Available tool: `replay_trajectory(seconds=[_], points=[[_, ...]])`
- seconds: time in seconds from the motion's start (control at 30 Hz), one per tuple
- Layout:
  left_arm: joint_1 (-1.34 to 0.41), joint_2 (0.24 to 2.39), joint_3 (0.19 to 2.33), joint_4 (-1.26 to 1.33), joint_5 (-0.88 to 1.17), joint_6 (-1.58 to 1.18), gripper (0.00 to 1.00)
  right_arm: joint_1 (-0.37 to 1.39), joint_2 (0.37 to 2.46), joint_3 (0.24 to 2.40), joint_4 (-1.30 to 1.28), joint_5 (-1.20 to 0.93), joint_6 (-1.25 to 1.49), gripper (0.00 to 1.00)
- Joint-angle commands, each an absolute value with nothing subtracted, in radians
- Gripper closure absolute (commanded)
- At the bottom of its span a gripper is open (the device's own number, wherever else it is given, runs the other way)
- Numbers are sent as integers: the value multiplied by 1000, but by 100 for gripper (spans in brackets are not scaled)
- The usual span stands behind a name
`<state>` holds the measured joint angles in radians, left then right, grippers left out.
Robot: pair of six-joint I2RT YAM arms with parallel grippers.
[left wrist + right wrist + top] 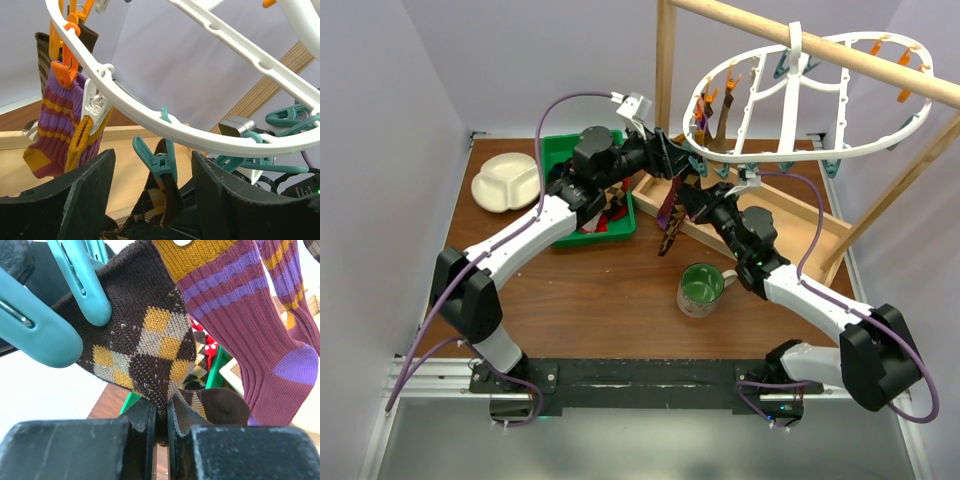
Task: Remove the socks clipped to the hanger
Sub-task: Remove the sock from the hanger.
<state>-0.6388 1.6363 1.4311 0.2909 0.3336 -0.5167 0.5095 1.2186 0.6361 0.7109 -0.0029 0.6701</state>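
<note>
A wooden pole-and-post frame [665,90] carries the white plastic oval hanger [788,100]. Its rim arcs just above both claws, so the clipped socks dangle within their reach. Beneath the claws lies a shallow wooden tray [790,215]. Behind the left claw sits a green plastic bin [560,150] with socks in it, probably the drop-off.

A brown knitted argyle sock [150,340] hangs straight down between the two claws, its cuff bitten by a teal plastic clip [82,285]. The left claw [152,160] stands wide, one finger on each side of that clip without touching it; I judge it is set to squeeze the clip open. The right claw [161,412], directly below the clip, is pinched tight on the sock's lower fold, ready to draw it down once freed.

Up-left of the left claw, a maroon ribbed sock striped in purple and mustard [57,120] hangs from an orange clip [62,75], not yet taken.
</note>
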Motion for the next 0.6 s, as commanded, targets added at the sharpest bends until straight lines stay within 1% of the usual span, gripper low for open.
replay_trajectory(seconds=[0.0, 0.1, 0.4, 0.5, 0.57], points=[[-637, 1651, 1480, 345, 337, -546, 32, 506, 1212, 681, 713, -6, 658, 100], [-637, 1657, 1479, 370, 337, -561, 32, 506, 1210, 680, 712, -6, 657, 100], [-637, 1655, 1428, 505, 345, -635, 42, 506, 1203, 675, 709, -5, 658, 100], [-637, 1658, 1427, 508, 350, -638, 47, 506, 1200, 673, 706, -5, 658, 100], [-637, 1657, 1417, 514, 345, -640, 59, 506, 1198, 670, 706, -5, 657, 100]])
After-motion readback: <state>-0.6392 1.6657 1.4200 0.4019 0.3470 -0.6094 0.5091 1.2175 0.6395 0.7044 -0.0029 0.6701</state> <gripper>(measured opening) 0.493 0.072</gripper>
